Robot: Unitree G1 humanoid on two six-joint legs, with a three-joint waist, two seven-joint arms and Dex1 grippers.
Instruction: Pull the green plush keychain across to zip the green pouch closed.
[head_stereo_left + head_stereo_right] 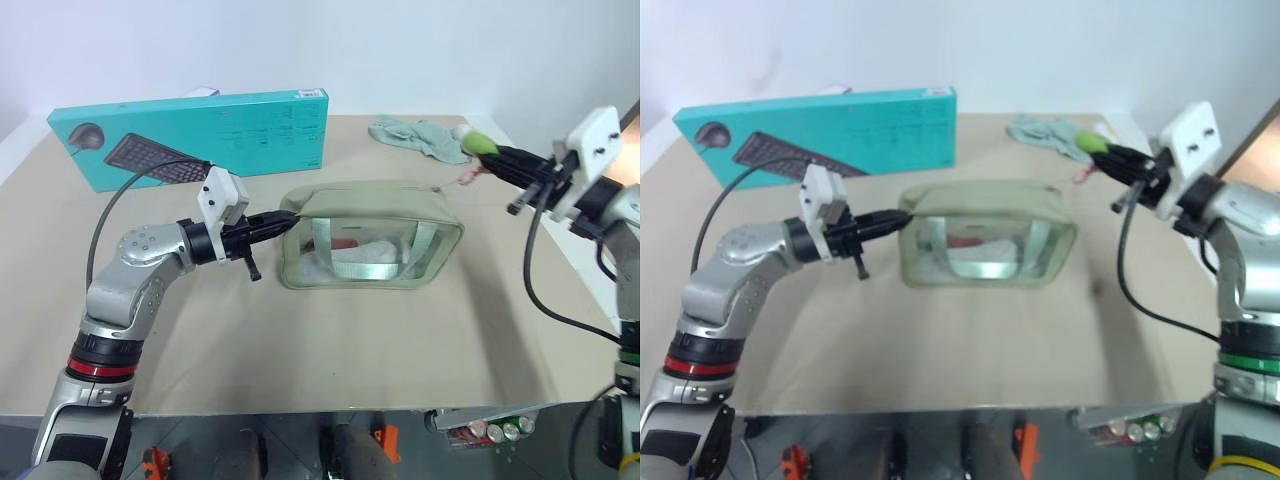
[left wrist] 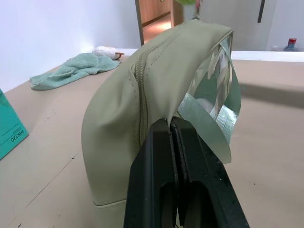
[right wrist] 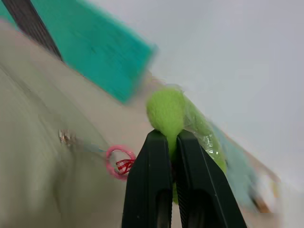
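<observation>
Zipper looking closed along the top of the pouch (image 1: 372,200) at the table's (image 1: 300,350) middle, so the pull judged all but done. Left gripper (image 1: 283,219) clamped shut on the pouch's left end; right gripper (image 1: 492,151) pinched shut on the keychain (image 1: 477,141), off the pouch's right end toward the table's right edge. Left to do, likely: release only.

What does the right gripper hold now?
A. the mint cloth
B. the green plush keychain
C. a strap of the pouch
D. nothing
B: the right gripper is shut on the green plush keychain, whose red cord runs back toward the pouch.
</observation>
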